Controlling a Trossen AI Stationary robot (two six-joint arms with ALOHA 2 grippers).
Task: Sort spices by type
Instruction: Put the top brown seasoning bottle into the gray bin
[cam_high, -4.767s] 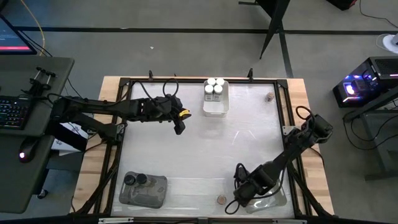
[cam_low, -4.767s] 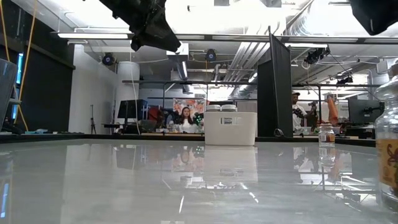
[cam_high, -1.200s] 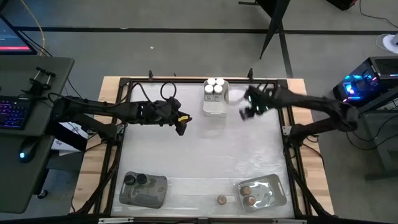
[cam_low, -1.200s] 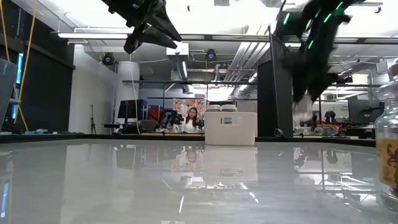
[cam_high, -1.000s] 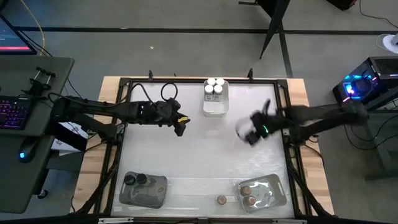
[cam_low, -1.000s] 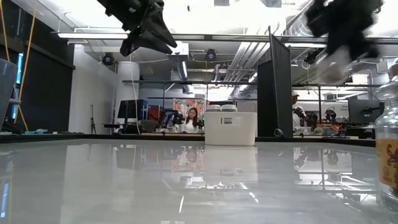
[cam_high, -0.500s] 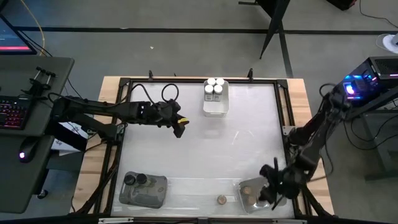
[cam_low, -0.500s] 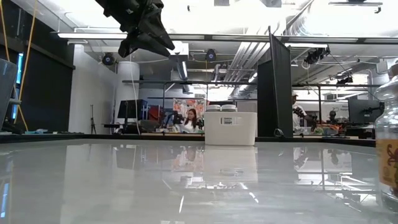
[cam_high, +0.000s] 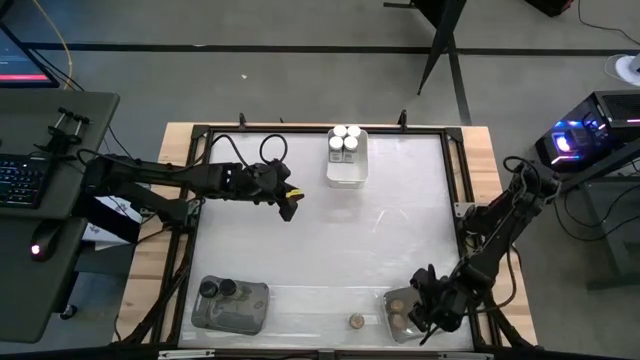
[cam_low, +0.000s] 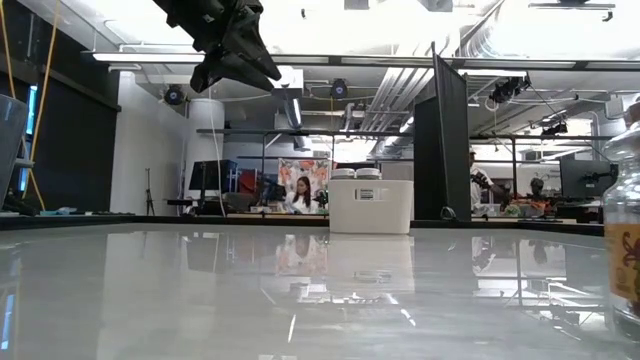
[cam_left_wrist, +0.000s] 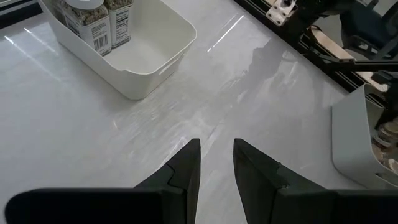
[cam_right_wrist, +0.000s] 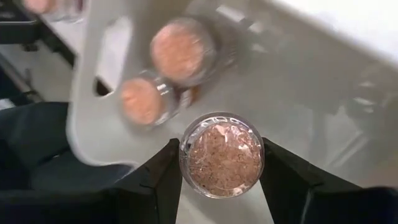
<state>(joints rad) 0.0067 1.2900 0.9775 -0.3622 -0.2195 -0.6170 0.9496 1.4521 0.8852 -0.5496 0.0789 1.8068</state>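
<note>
My right gripper (cam_high: 424, 311) is at the table's near right, over the clear tray (cam_high: 440, 297), shut on a brown-topped spice jar (cam_right_wrist: 221, 155). Two more brown-topped jars (cam_right_wrist: 183, 50) stand in that tray. One brown-topped jar (cam_high: 355, 321) stands on the table near the front edge. A white tray (cam_high: 347, 170) at the far middle holds several white-topped jars (cam_high: 345, 135). A clear tray (cam_high: 250, 310) at the near left holds black-topped jars (cam_high: 210, 289). My left gripper (cam_high: 290, 208) hangs high over the table's far left, open by a narrow gap, with nothing between its fingers (cam_left_wrist: 186, 162). My right gripper pinches the jar's round side wall (cam_right_wrist: 184, 163) between its two fingers, one on each side. The fingers slant down from above. The jar's round brown end faces the wrist camera. It is held above the clear tray's wall (cam_right_wrist: 93, 124), beside the two jars inside.
A dark metal frame (cam_high: 455, 140) runs around the white table top. Bare table lies between the three trays. In the low view a large jar (cam_low: 625, 240) stands close at the right edge, and the white tray (cam_low: 370, 205) shows far off.
My right gripper has swung from beside the white tray at the far middle toward the table's near right corner. It has come down over the clear tray, tipping further downward, with the brown-topped jar held throughout. My left gripper has shifted and turned a little.
</note>
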